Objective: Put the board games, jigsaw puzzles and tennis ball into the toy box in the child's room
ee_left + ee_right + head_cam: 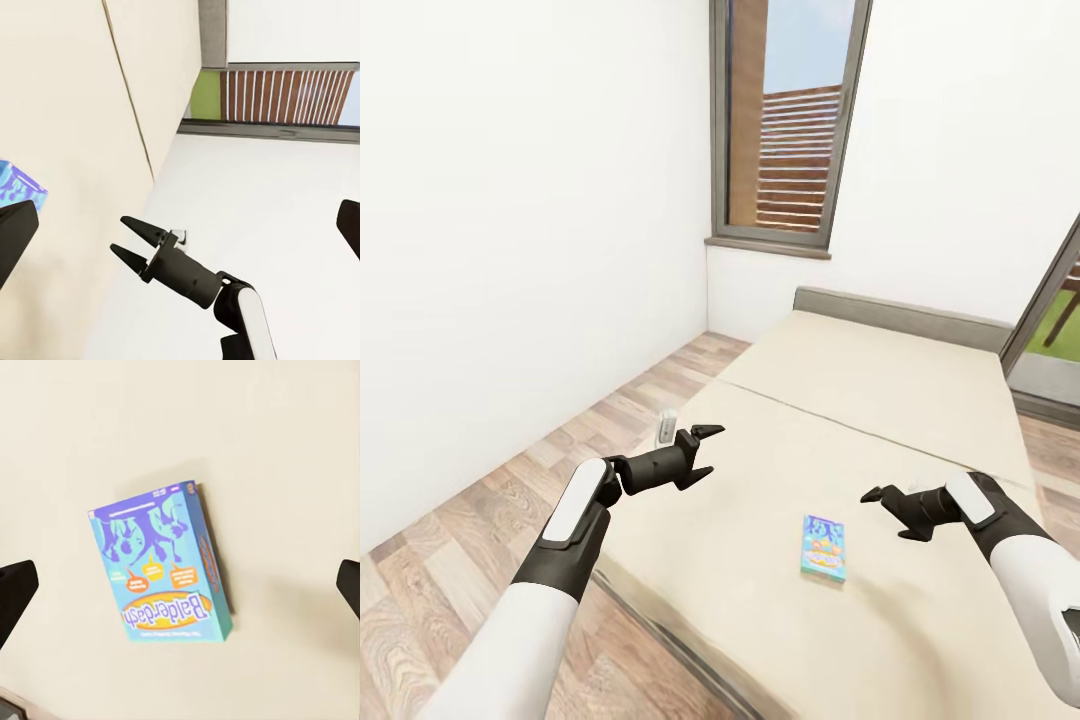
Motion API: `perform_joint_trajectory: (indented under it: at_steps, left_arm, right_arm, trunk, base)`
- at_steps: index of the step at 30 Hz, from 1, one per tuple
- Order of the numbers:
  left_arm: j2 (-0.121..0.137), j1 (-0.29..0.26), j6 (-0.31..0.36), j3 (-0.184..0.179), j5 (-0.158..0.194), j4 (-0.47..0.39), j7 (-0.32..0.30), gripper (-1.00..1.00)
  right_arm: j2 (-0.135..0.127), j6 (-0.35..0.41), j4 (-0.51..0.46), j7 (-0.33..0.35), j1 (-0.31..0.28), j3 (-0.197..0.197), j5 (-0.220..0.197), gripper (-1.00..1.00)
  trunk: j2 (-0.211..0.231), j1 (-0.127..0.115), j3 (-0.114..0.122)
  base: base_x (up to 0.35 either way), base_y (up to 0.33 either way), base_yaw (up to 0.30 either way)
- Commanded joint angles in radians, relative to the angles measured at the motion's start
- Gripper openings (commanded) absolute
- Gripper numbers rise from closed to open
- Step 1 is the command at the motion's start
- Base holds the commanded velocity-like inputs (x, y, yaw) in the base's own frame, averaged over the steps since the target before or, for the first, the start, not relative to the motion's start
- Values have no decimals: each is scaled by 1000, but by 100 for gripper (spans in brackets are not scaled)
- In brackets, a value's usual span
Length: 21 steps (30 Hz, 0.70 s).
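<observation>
Blue-purple board game lies flat on the bed, on the beige mattress toward its near end, printed face up; the right wrist view reads "Balderdash" on it. Nothing rests on it or touches it. One corner shows in the left wrist view.

Right gripper hovers above the mattress just beside the box, fingers apart and empty; its wrist camera looks straight down on the box, so it is roughly overhead. Left gripper hangs over the mattress edge farther off, fingers likewise apart, holding nothing. The left wrist view catches the right gripper spread above the sheet.

Step in hand, by my reading: pick this box up with the right arm. The box is thin and lies flush on a soft surface, so a top-down pinch has little edge to bite. Better to line the fingers across the short width, come down square, press slightly into the mattress and close on the two long sides. A skewed approach could push the box along the sheet rather than seize it.

Containers: no toy box or table in these views, so contents cannot be judged. Beyond the bed: window, white wall, wood-plank floor.
</observation>
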Motion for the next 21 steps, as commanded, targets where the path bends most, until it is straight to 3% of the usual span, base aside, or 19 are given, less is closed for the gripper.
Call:
perform_joint_trajectory:
  at_steps: [1, 21]
  left_arm:
    - [0, -1, 1, 0, 11, -1, 10, 100]
    - [0, 0, 1, 0, 9, -1, 10, 100]
  right_arm:
    - [0, 5, -1, -3, 0, -5, -3, 100]
    - [0, 5, -1, -2, 0, -5, -3, 100]
  trunk:
    - [-8, 4, -4]
    - [-148, 81, -67]
  base:
    - [0, 0, 0]
    - [0, 0, 0]
